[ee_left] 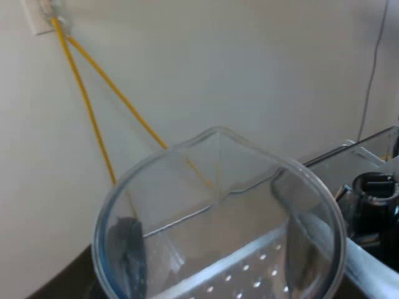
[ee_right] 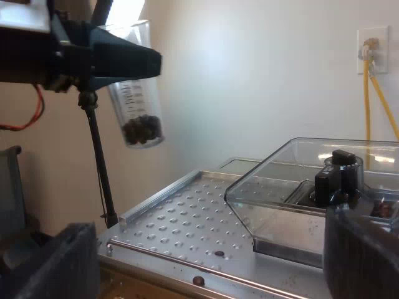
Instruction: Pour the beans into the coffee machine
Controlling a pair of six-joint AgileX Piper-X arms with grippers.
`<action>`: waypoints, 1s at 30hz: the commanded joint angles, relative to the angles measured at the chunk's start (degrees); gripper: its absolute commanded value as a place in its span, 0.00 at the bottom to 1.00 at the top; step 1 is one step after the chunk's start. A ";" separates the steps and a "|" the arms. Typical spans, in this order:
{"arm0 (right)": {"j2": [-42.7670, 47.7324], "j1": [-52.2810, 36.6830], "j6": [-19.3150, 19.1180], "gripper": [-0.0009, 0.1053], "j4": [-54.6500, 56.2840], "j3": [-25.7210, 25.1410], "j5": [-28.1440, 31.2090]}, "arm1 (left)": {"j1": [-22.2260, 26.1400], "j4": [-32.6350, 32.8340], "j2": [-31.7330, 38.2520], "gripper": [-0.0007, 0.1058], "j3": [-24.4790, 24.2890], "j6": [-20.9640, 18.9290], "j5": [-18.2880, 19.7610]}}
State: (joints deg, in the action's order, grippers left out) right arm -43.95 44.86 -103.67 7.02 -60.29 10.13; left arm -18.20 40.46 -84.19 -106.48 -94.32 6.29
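Note:
My left gripper is shut on the measuring glass; its dark fingers show through the clear wall on either side. In the right wrist view the glass hangs slightly tilted in the left gripper, high above the machine's perforated metal top, with dark beans at its bottom. The clear bean hopper with a black knob inside stands apart from the glass. The hopper also shows beyond the glass rim. My right gripper is open near the machine's top edge, holding nothing.
Two loose beans lie on the perforated top near its edge. A thin black stand pole rises beside the machine under the left arm. Yellow cables run down the pale wall from a socket behind the machine.

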 commanded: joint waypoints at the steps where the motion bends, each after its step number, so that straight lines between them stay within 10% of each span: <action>1: 0.21 0.16 -0.56 0.75 -0.37 -0.70 0.14 | -1.39 0.40 -1.93 0.36 -2.80 -0.17 -0.58; 15: 0.21 0.16 -0.56 0.75 -0.37 -0.70 0.14 | -5.59 3.15 -13.38 0.35 -14.67 3.89 -4.29; 30: 0.21 0.16 -0.56 0.75 -0.37 -0.70 0.14 | -9.44 -1.80 -17.00 0.35 -16.63 33.72 -8.19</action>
State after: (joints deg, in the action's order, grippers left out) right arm -43.95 44.86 -103.67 7.02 -60.29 10.13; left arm -27.46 39.93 -101.35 -122.45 -62.77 -0.93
